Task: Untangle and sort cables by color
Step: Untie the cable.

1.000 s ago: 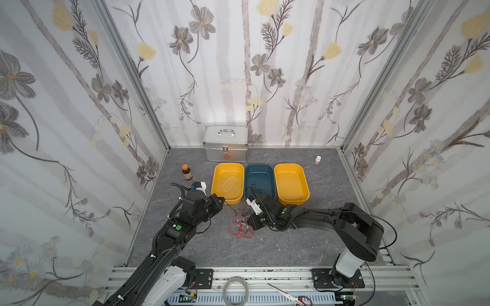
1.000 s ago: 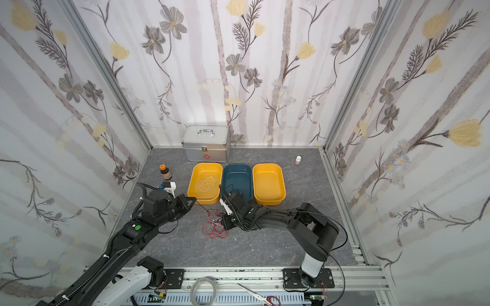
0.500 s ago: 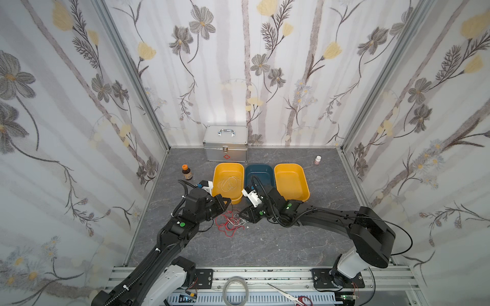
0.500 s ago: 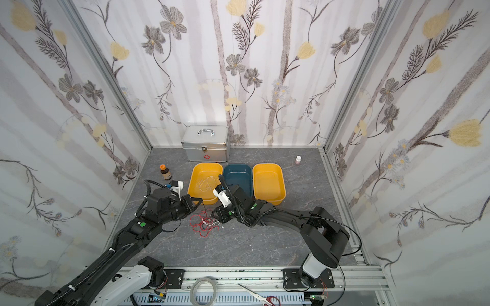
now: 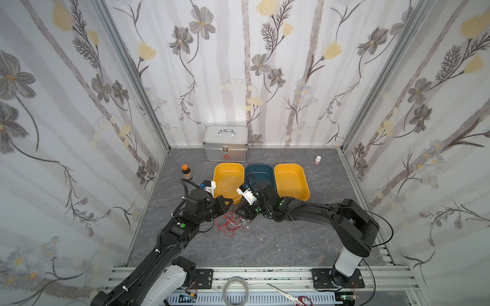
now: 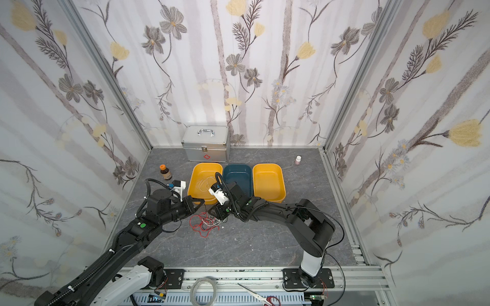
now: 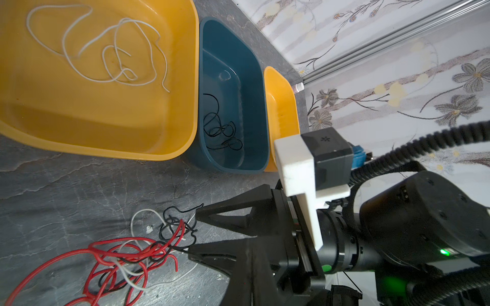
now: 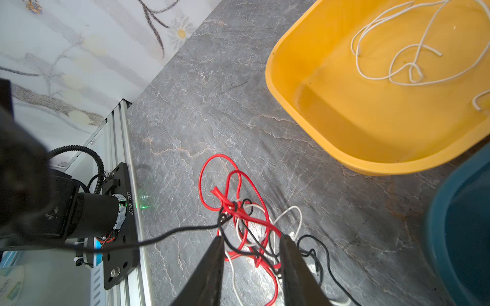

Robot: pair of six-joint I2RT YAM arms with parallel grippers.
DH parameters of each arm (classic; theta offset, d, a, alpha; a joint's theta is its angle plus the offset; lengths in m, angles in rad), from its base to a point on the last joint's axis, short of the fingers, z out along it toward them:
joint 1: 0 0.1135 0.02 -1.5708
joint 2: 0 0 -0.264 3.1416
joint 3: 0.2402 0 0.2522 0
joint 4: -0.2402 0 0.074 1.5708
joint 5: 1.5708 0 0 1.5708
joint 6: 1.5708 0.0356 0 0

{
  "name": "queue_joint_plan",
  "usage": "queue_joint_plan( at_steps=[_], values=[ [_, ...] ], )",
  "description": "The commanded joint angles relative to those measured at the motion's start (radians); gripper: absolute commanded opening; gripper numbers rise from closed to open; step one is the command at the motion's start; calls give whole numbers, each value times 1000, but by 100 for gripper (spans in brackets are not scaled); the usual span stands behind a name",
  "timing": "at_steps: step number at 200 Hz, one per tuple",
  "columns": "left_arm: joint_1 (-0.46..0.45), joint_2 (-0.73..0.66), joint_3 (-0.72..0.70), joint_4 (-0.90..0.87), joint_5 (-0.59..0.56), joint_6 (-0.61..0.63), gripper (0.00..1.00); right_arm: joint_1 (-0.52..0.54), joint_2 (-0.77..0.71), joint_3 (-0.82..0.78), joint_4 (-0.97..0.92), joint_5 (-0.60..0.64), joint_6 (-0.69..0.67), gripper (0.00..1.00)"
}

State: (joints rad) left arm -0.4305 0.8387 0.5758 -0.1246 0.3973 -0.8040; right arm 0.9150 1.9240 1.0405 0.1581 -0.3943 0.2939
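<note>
Grey floor [image 5: 265,238]; right fingers [image 8: 209,267] newly wider astride cables [image 8: 246,225], left fingers [image 5: 227,203] clamped on black cable [image 8: 172,234]

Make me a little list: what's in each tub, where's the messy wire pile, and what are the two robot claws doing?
Left yellow tub: white cable
Blue tub: black cable
Right yellow tub: no cable seen
Tangle: red, black and white, on the table in front of the tubs
Left gripper: shut, seemingly on a black strand running from the tangle
Right gripper: open, jaws either side of tangle strands
</note>
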Motion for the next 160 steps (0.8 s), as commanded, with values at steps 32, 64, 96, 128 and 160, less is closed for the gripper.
queue_joint_plan(
  at_steps=[32, 64, 96, 128, 160],
  values=[
    [-7, -1, -8, 59, 26, 19, 0, -8, 36, 4, 85, -14, 34, 24],
    [-14, -7, -12, 56, 29, 25, 0, -15, 14, -21, 118, -20, 50, 16],
    [-19, -5, -20, 65, 31, 30, 0, -18, -2, -34, 122, -5, 68, 4],
    [-32, -2, -27, 71, 36, 45, 0, -34, -41, -73, 178, 0, 116, 2],
    [-46, 0, -33, 72, 30, 55, 0, -43, -53, -85, 187, 4, 122, 2]
  ],
)
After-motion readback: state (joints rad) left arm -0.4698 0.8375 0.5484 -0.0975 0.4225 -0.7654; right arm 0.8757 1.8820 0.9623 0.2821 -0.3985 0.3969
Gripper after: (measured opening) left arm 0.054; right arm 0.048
